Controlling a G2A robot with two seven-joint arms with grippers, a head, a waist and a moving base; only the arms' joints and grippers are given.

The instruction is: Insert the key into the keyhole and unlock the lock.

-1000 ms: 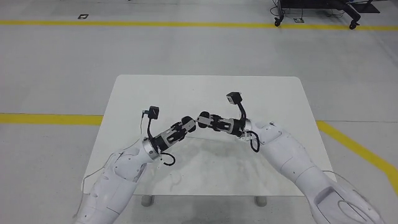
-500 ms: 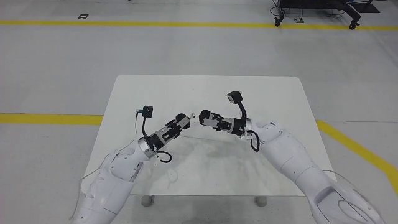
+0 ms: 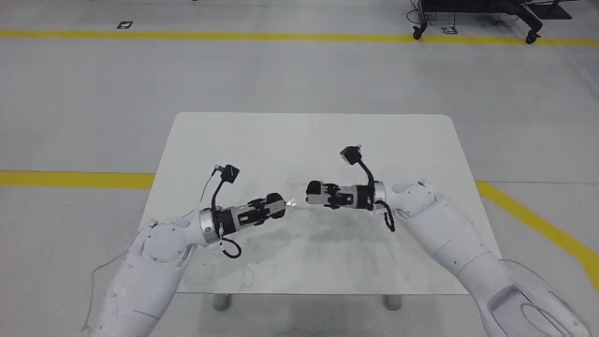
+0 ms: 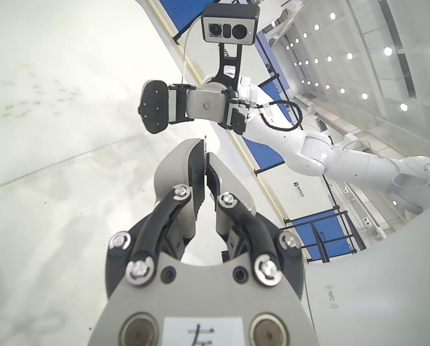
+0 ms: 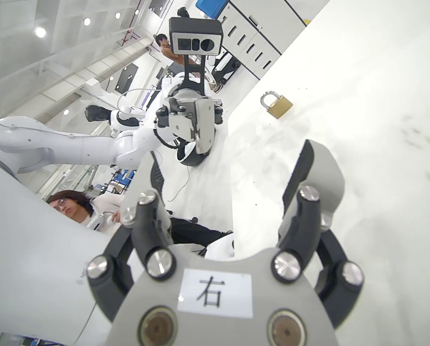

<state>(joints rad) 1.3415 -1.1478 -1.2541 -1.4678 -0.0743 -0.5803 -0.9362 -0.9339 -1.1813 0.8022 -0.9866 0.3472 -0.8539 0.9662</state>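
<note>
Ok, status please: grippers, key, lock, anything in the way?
Left gripper shut on key. Right gripper open, holding nothing. Lock lying on table, apart from both. Nothing seen in the way.

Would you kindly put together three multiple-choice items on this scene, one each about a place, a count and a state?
1. Where is the brass padlock with the silver shackle?
A. lying on the white table
B. hanging from a hook
C. on the floor

2. How many padlocks lie on the table?
A. one
B. two
C. three

3. The fingers of the left gripper are:
A. wide open
B. shut on the thin metal key
C. shut on the padlock

Answers:
1 A: the right wrist view shows it resting on the tabletop.
2 A: a single padlock lies there.
3 B: the left wrist view shows the pads pressed together on the key, seen edge-on.
</note>
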